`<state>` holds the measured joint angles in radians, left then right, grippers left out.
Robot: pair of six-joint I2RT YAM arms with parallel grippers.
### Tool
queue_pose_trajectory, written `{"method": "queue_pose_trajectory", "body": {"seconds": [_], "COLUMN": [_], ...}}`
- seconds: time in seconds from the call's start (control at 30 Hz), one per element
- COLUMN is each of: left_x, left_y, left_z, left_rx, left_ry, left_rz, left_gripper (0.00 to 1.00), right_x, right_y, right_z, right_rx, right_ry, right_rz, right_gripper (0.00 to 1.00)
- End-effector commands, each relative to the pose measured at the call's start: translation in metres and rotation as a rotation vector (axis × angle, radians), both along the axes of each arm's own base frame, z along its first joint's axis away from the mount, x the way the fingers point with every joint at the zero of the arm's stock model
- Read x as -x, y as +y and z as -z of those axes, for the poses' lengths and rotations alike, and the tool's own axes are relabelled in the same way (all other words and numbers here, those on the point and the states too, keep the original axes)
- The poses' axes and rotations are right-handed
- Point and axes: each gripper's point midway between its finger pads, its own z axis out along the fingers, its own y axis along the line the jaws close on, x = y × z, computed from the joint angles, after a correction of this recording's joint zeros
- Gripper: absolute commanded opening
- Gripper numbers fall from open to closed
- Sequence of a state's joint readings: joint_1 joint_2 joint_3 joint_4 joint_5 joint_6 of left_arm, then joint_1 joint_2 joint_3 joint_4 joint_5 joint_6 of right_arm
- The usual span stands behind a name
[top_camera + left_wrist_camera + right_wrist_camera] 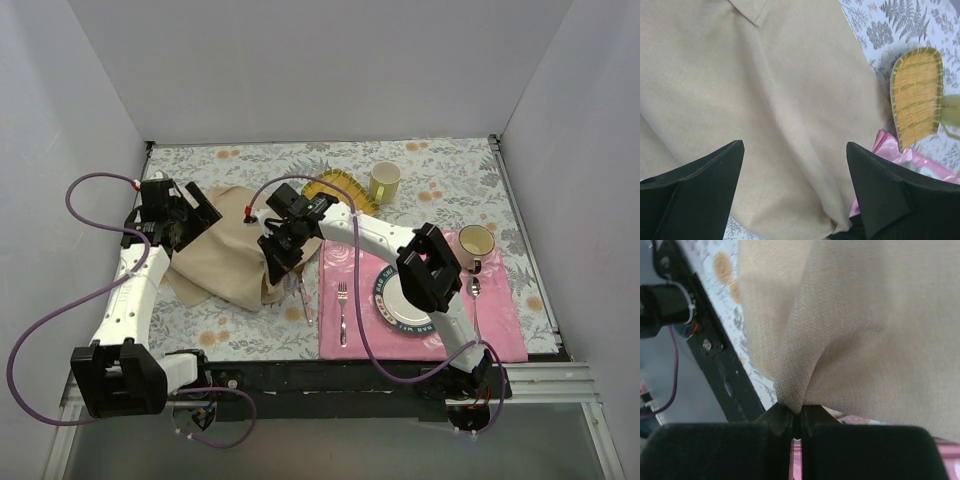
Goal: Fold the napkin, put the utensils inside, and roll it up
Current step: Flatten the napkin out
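Where right gripper [797,416] pinches it, napkin [865,315] bunches, left gripper [795,150] spread above.

Looks like a robotics lab cell, not a home. Shows plain white panels [320,60] boxing in a bench [300,372] on three sides, with two white arms [130,290] bolted at its near edge and purple cables [95,177] looping loose. Mimics a dining table only on top: floral cover [450,165], pink placemat [500,325], plate [400,305], two cups [384,181].
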<state>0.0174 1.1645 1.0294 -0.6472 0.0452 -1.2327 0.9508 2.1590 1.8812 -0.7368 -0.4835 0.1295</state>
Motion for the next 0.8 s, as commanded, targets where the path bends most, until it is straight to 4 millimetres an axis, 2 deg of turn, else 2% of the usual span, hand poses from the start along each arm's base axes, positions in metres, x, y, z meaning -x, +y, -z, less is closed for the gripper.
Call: {"method": "queue_pose_trajectory", "body": {"seconds": [0.0, 0.03, 0.07, 0.13, 0.17, 0.23, 0.27, 0.33, 0.37, 0.4, 0.43, 0.47, 0.5, 0.53, 0.63, 0.67, 0.7, 0.73, 0.77], "left_x": [-0.021, -0.025, -0.034, -0.043, -0.053, -0.065, -0.070, -0.085, -0.090, -0.096, -0.100, -0.104, -0.108, -0.116, -0.129, -0.132, -0.135, -0.140, -0.141], "left_y": [-0.003, -0.004, -0.005, 0.002, 0.005, 0.012, 0.017, 0.030, 0.036, 0.042, 0.057, 0.060, 0.062, 0.061, 0.066, 0.069, 0.069, 0.068, 0.071], "left_z": [-0.011, -0.007, 0.001, 0.016, 0.029, 0.039, 0.045, 0.055, 0.057, 0.067, 0.072, 0.076, 0.088, 0.084, 0.089, 0.092, 0.094, 0.102, 0.105], "left_rx": [0.126, 0.151, 0.162, 0.160, 0.151, 0.107, 0.067, -0.008, -0.043, -0.088, -0.157, -0.178, -0.201, -0.216, -0.286, -0.303, -0.307, -0.316, -0.337], "left_ry": [-0.058, -0.056, -0.057, -0.025, 0.007, 0.025, 0.041, 0.074, 0.074, 0.092, 0.109, 0.119, 0.148, 0.134, 0.128, 0.129, 0.129, 0.149, 0.165], "left_rz": [-0.015, -0.023, -0.026, -0.050, -0.053, -0.044, -0.031, -0.036, -0.040, -0.026, -0.060, -0.052, -0.027, -0.011, -0.004, -0.005, 0.004, 0.017, 0.009], "left_gripper": [0.84, 0.86, 0.88, 0.90, 0.90, 0.87, 0.85, 0.84, 0.85, 0.85, 0.85, 0.85, 0.84, 0.83, 0.81, 0.81, 0.81, 0.82, 0.82], "right_x": [0.030, 0.018, 0.000, -0.012, -0.018, -0.023, -0.026, -0.029, -0.033, -0.034, -0.034, -0.041, -0.045, -0.051, -0.085, -0.097, -0.108, -0.120, -0.128], "right_y": [-0.006, -0.003, -0.006, -0.003, -0.003, -0.005, -0.006, -0.004, -0.004, -0.005, -0.005, -0.006, -0.006, -0.007, -0.012, -0.012, -0.006, -0.005, -0.002], "right_z": [-0.029, -0.035, -0.019, -0.021, -0.017, -0.016, -0.028, -0.037, -0.048, -0.051, -0.057, -0.063, -0.066, -0.068, -0.064, -0.049, -0.058, -0.054, -0.030], "right_rx": [-0.136, -0.121, -0.042, -0.014, 0.010, 0.026, 0.006, -0.040, -0.094, -0.114, -0.139, -0.182, -0.202, -0.218, -0.193, -0.163, -0.167, -0.142, -0.095], "right_ry": [0.095, 0.052, -0.013, -0.053, -0.073, -0.099, -0.123, -0.141, -0.169, -0.168, -0.154, -0.174, -0.176, -0.184, -0.195, -0.186, -0.207, -0.231, -0.230], "right_rz": [-0.171, -0.139, -0.075, -0.034, -0.017, 0.025, 0.058, 0.110, 0.134, 0.153, 0.170, 0.194, 0.214, 0.234, 0.354, 0.379, 0.396, 0.421, 0.417], "right_gripper": [0.01, 0.01, 0.10, 0.27, 0.40, 0.48, 0.54, 0.59, 0.66, 0.67, 0.68, 0.69, 0.70, 0.71, 0.72, 0.72, 0.73, 0.72, 0.73]}}
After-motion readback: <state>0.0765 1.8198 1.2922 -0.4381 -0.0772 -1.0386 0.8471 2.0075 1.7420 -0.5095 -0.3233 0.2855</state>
